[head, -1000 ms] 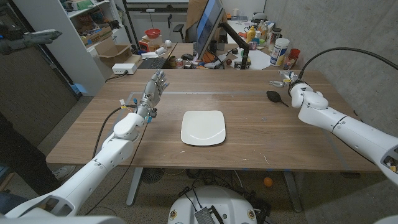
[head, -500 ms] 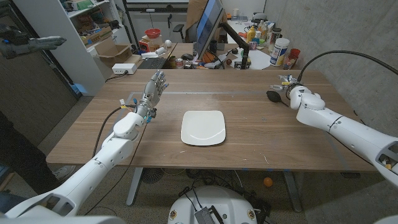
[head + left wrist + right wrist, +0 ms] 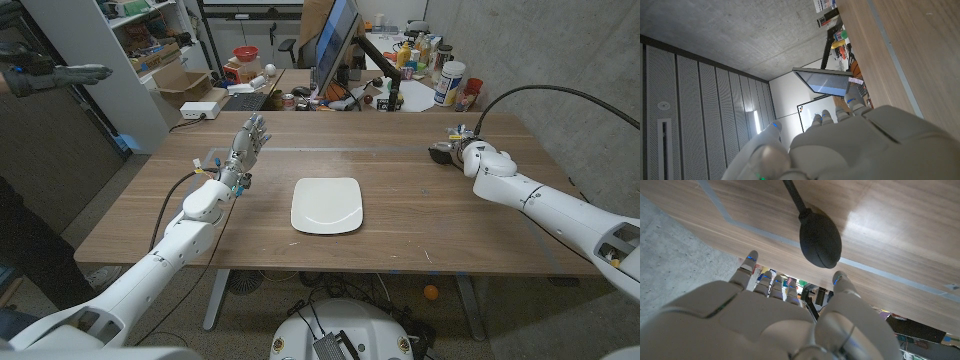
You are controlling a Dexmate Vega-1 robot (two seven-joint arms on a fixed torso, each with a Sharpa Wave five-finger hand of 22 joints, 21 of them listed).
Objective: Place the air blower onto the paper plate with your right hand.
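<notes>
1. Wooden table (image 3: 400,200) is your surface; one black rubber air blower (image 3: 820,240), a round bulb with a thin nozzle, lies near its far right side, just beyond your right hand (image 3: 470,155), whose fingers are apart and hold nothing.
2. It looks light and squashy; take the bulb, not the nozzle.
3. One white square paper plate (image 3: 327,205) waits mid-table, well apart.
4. Your left hand (image 3: 248,140) points level forward, fingers apart.
</notes>
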